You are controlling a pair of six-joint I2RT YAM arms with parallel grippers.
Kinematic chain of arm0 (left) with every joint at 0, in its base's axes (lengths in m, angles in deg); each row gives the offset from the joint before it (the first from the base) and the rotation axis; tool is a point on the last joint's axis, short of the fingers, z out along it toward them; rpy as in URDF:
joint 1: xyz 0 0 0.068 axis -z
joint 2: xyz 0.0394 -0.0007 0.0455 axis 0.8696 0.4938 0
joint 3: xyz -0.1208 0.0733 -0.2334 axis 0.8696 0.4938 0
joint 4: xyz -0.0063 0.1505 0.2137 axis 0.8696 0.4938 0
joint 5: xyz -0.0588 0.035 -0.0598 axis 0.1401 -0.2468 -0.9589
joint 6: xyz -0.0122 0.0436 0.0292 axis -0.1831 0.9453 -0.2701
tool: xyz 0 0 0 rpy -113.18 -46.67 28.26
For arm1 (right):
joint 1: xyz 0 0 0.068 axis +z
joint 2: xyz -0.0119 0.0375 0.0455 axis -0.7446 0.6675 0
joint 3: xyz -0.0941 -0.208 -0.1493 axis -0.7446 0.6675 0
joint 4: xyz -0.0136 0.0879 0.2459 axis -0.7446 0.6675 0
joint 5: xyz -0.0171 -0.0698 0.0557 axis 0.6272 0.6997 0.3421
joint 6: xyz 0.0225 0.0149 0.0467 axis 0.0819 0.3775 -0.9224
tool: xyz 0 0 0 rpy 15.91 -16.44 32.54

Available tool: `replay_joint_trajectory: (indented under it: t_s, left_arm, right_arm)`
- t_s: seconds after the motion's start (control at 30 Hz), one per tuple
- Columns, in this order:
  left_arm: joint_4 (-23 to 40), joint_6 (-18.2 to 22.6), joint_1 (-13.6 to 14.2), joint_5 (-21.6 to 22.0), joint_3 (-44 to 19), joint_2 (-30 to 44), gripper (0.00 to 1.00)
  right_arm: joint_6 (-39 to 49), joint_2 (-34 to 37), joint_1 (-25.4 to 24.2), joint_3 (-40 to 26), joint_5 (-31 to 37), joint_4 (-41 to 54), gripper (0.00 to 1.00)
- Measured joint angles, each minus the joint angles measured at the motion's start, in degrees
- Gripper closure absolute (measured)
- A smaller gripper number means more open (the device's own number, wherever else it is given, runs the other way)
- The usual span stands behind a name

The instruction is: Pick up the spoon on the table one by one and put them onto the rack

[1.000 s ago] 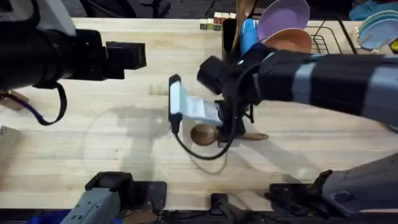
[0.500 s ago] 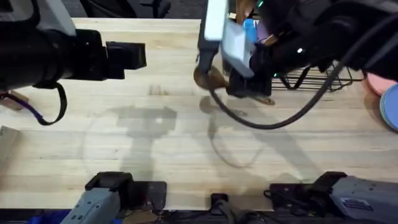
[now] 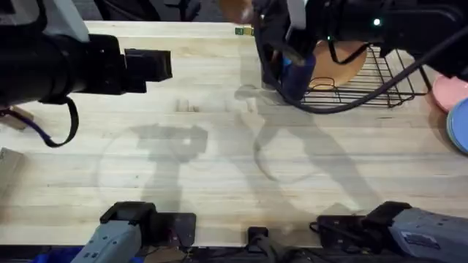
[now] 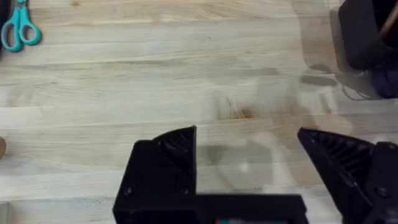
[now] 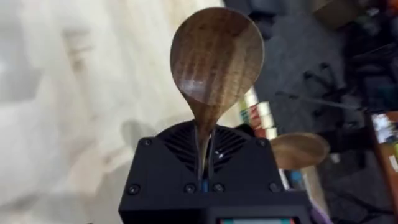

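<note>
Right gripper (image 5: 204,163) pinches wooden spoon (image 5: 214,59) by its neck (dark grained round bowl upright); left gripper (image 4: 249,168) spread, empty.

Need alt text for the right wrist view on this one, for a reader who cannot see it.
The right end effector is shut on the spoon, gripping its neck so the dark round bowl stands up above the black fingers. Pale table lies behind on one side; on the other, a second wooden spoon bowl shows against a dim room floor.
</note>
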Motion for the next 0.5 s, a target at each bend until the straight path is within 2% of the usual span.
replay_joint_trajectory:
  t_s: [0.23, 0.5]
  left_arm:
    - [0.0, 0.0, 0.0, 0.0, 0.0, 0.0, 0.007]
    - [0.0, 0.0, 0.0, 0.0, 0.0, 0.0, 0.008]
  right_arm:
    - [-2.0, 0.3, -0.3, 0.0, 0.0, -8.2, 0.966]
    - [-5.5, 4.4, -0.4, 0.0, 0.0, -16.6, 0.966]
